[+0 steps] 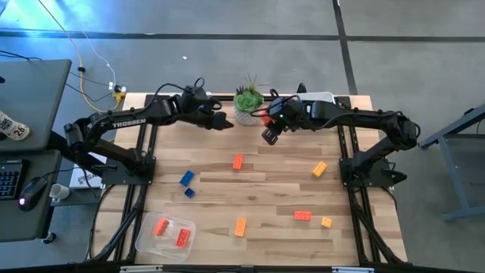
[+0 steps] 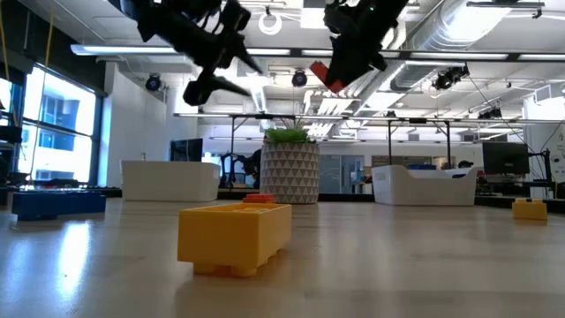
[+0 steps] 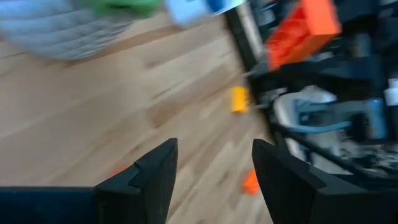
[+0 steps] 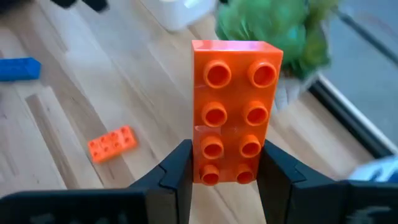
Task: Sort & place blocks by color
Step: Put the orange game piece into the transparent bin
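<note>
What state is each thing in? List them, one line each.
left gripper: open, empty, raised.
right gripper: shut on the held brick, raised.
held brick: red-orange, clamped at one end between the fingers, in the air.
clear tray: holds two red-orange bricks.
blue bricks: two, lying loose outside the tray.
potted plant: upright.

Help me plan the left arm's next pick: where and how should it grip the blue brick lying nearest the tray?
Come straight down on the smaller blue brick and close across two opposite side walls, fingers turned to match its slant. It lies flat on the table, apart from the larger blue brick, so the sides look free. The left gripper is open and empty.
</note>
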Controlling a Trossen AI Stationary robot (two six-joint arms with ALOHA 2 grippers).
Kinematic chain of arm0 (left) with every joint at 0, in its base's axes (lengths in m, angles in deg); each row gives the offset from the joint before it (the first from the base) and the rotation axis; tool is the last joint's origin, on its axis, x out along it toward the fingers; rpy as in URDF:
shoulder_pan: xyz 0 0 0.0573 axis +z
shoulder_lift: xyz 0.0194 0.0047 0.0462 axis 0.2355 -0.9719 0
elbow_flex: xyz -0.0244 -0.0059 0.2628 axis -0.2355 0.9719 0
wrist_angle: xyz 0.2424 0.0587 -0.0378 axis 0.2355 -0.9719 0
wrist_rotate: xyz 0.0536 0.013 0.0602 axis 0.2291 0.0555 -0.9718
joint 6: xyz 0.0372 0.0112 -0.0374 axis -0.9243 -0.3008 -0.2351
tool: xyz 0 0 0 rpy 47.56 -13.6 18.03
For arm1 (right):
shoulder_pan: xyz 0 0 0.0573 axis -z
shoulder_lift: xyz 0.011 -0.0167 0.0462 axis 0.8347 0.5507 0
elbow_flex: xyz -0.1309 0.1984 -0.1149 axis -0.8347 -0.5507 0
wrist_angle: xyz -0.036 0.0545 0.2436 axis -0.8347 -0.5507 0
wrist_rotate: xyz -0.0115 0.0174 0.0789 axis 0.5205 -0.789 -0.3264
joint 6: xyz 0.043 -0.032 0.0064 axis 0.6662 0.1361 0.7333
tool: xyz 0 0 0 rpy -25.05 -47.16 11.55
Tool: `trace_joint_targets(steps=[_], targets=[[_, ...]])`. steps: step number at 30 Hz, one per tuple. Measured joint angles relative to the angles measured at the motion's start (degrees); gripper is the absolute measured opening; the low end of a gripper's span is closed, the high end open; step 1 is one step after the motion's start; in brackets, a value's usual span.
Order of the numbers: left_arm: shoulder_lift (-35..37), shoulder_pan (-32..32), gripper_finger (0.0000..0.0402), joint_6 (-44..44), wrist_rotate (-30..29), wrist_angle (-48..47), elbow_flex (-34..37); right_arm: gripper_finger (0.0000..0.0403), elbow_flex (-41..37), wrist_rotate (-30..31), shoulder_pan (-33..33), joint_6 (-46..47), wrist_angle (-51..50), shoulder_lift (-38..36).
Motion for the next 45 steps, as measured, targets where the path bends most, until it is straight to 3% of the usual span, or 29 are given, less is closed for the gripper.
trace_joint_targets(steps=[6, 18, 26, 33, 45], targets=[[0.00, -2.40, 0.0197, 2.60, -2.18, 7.16, 0.00, 0.0110, 0.02, 0.46, -0.76, -6.59, 5.53, 0.00], [0.00, -3.50, 0.0197, 2.61, -10.44, 7.35, -0.01, 0.0110, 0.09, 0.47, -0.61, -9.92, 7.92, 6.51], [-0.85, -3.50, 0.0197, 1.41, -10.73, 6.74, -0.01, 0.0110, 0.12, -1.39, -0.68, -9.94, 13.98, 11.71], [-4.71, -3.50, 0.0197, 2.12, -10.72, 6.81, 0.00, 0.0110, 3.28, -1.38, -0.61, -9.15, 13.60, 16.79], [-10.34, -3.35, 0.0197, 2.55, -11.01, 9.13, 0.01, 0.0110, 4.07, -2.81, -0.61, -8.34, 13.21, 18.05]])
